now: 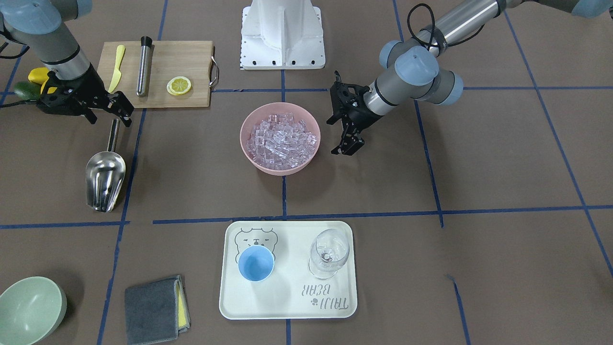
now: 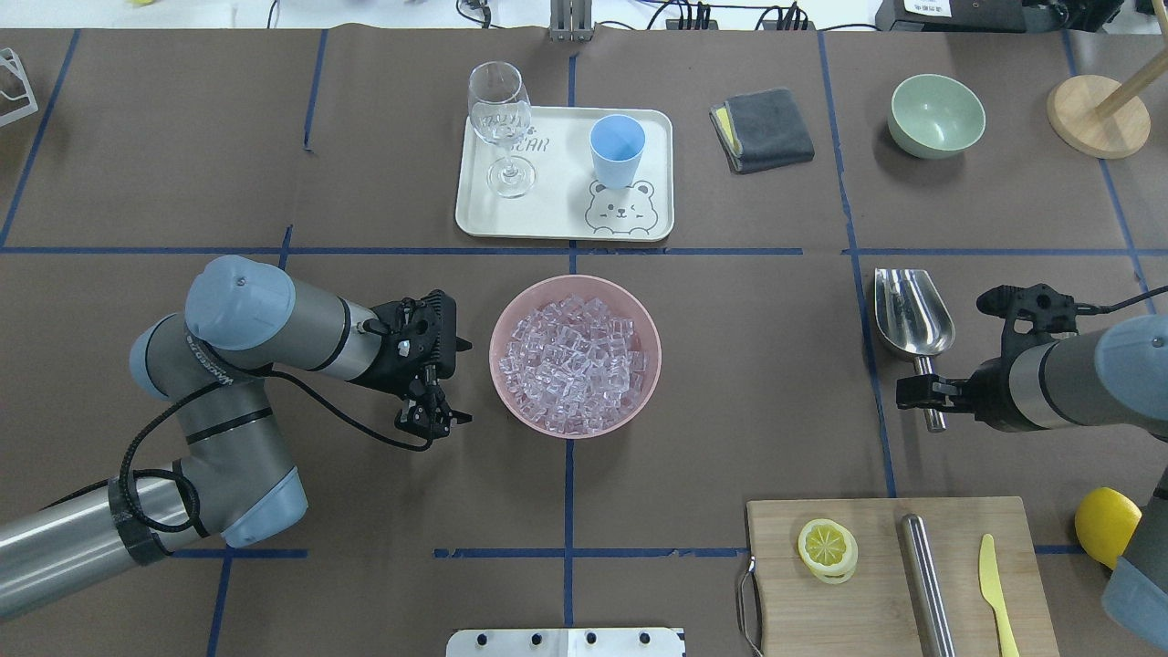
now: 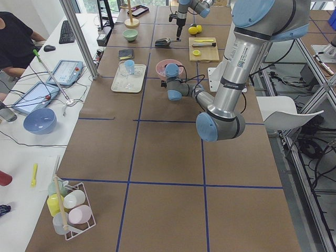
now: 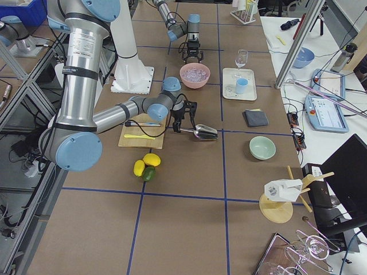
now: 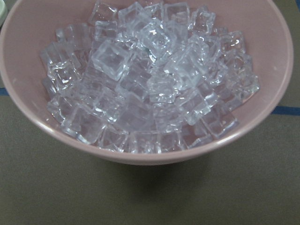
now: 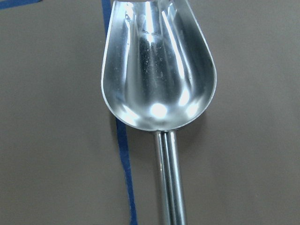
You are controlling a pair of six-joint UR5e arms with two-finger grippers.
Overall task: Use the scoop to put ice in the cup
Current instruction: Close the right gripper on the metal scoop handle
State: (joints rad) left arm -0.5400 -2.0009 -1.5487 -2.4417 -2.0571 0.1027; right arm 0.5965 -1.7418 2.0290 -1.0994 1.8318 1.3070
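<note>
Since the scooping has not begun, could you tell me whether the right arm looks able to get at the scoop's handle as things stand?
Probably yes. The right pincer is already at the handle end of the scoop, which lies flat on bare table with nothing around it. It is not closed on the handle.

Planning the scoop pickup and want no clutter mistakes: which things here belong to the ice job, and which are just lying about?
For the job:
ice in the pink bowl
scoop, by the right gripper
cup on the tray

Lying about:
wine glass
green bowl
grey cloth
cutting board with lemon slice, steel cylinder, yellow knife
</note>
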